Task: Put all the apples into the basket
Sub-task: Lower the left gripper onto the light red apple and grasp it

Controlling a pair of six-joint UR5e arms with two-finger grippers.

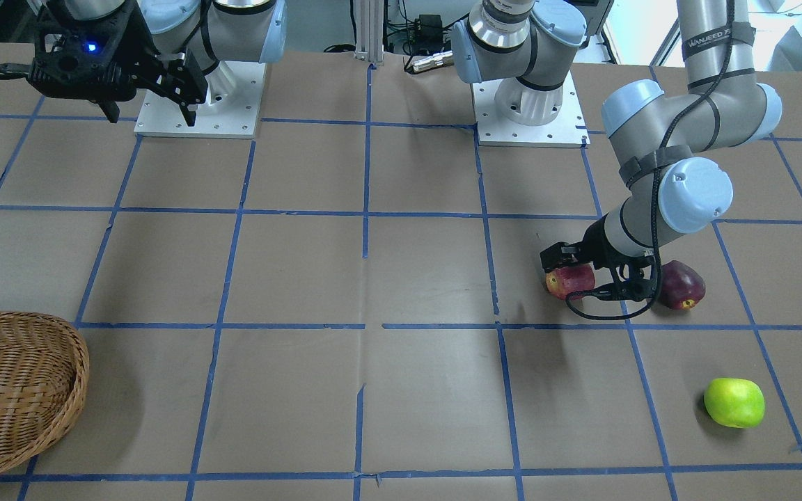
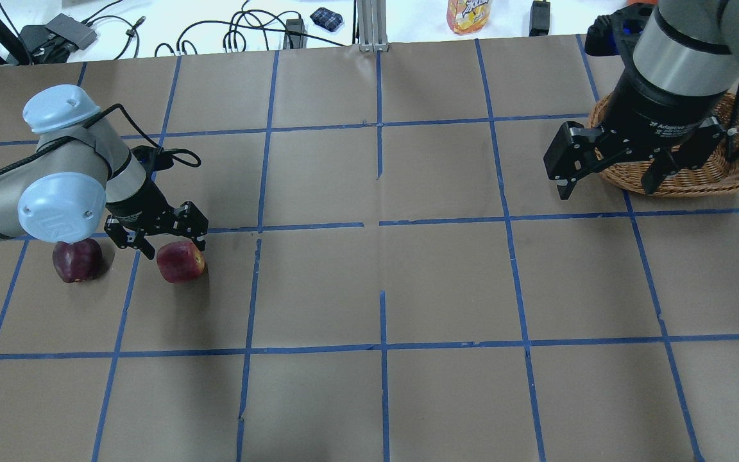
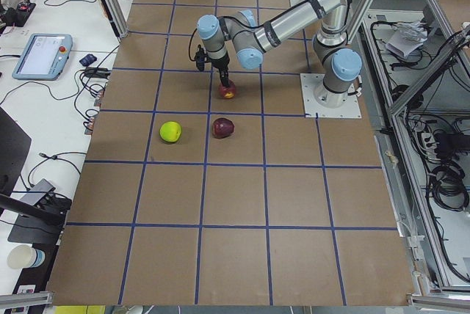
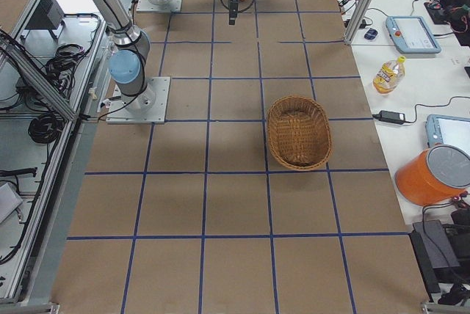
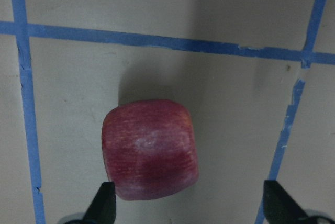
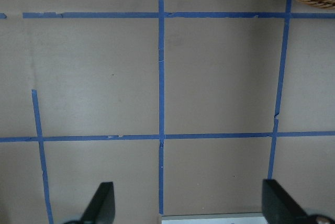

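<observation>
Fingers (image 5: 106, 203) of left gripper (image 5: 188, 195) spread, empty; we centre over red apple (image 5: 151, 148) before descending, closing. Right gripper (image 6: 186, 195) likewise spread.

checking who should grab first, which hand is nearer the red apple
Left. The left hand hangs open right over the red apple, a finger on either side. The right hand is far off, open beside the basket.

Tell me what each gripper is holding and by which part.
Nothing is held. The left gripper is open over the red apple, which lies on the table; the right gripper is open and empty.
</observation>
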